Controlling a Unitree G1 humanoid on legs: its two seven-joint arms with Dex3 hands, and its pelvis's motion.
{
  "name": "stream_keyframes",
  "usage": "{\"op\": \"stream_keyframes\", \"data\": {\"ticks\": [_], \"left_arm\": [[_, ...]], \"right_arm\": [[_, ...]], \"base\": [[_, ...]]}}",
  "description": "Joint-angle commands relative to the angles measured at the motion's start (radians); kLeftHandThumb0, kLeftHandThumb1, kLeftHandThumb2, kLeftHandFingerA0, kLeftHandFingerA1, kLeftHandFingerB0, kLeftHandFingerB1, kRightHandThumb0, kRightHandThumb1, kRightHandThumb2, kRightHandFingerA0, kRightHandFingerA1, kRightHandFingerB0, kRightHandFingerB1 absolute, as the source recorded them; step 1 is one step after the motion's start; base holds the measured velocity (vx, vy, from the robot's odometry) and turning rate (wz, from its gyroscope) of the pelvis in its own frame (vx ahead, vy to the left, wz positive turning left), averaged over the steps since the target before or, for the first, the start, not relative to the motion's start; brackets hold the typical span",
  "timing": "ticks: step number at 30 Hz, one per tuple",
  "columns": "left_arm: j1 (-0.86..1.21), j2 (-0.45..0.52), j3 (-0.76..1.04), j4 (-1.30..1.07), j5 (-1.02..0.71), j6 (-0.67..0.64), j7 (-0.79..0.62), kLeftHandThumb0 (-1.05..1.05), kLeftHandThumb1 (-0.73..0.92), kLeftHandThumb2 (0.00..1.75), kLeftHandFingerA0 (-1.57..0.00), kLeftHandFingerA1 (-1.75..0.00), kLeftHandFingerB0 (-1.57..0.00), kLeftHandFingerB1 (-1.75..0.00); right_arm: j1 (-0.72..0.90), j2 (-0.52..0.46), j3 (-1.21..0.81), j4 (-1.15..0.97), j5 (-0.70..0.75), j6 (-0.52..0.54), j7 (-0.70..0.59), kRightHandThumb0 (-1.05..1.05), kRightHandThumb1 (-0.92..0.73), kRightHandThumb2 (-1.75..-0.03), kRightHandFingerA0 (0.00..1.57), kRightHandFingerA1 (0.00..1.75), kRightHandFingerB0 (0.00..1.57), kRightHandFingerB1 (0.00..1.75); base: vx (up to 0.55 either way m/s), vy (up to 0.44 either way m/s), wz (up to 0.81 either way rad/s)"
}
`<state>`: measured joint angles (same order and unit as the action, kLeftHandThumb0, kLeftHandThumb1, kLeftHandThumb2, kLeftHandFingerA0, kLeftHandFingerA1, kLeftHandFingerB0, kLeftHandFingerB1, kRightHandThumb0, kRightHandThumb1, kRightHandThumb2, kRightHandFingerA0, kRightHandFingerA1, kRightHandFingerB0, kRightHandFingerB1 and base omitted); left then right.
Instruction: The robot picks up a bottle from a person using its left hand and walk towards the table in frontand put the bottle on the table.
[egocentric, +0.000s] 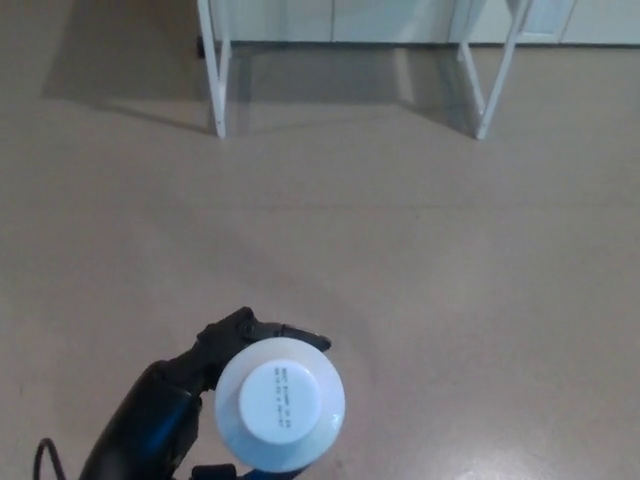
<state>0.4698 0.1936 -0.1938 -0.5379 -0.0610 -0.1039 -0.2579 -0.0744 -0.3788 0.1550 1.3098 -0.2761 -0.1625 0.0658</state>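
One left hand (213, 352) — fingers clamped round a white-capped bottle (281, 403) — above the floor (450, 250).

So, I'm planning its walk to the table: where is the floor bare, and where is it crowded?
The floor is bare from the bottle in the left hand up to the white table legs, and all along the bottle's right. Between the legs it is open too. Only the lower left is crowded, by hand and bottle.
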Motion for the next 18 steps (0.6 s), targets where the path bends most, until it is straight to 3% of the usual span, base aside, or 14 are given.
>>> {"op": "stream_keyframes", "data": {"ticks": [1, 18], "left_arm": [[0.023, -0.006, -0.006, -0.003, -0.006, -0.054, -0.001, -0.13, 0.82, 0.66, -1.02, -1.3, -0.73, -1.07], [0.05, -0.008, -0.018, -0.009, -0.006, -0.037, -0.007, -0.16, 0.81, 0.69, -1.04, -1.27, -0.73, -1.07]], "right_arm": [[0.0, -0.017, 0.001, -0.002, -0.006, 0.007, 0.021, -0.38, -0.71, -0.61, 0.62, 0.47, 0.48, 0.4], [-0.009, -0.015, 0.016, -0.001, -0.019, 0.016, 0.028, -0.38, -0.73, -0.62, 0.62, 0.47, 0.5, 0.4]], "base": [[0.22, -0.026, 0.09], [0.29, -0.159, 0.06]]}}
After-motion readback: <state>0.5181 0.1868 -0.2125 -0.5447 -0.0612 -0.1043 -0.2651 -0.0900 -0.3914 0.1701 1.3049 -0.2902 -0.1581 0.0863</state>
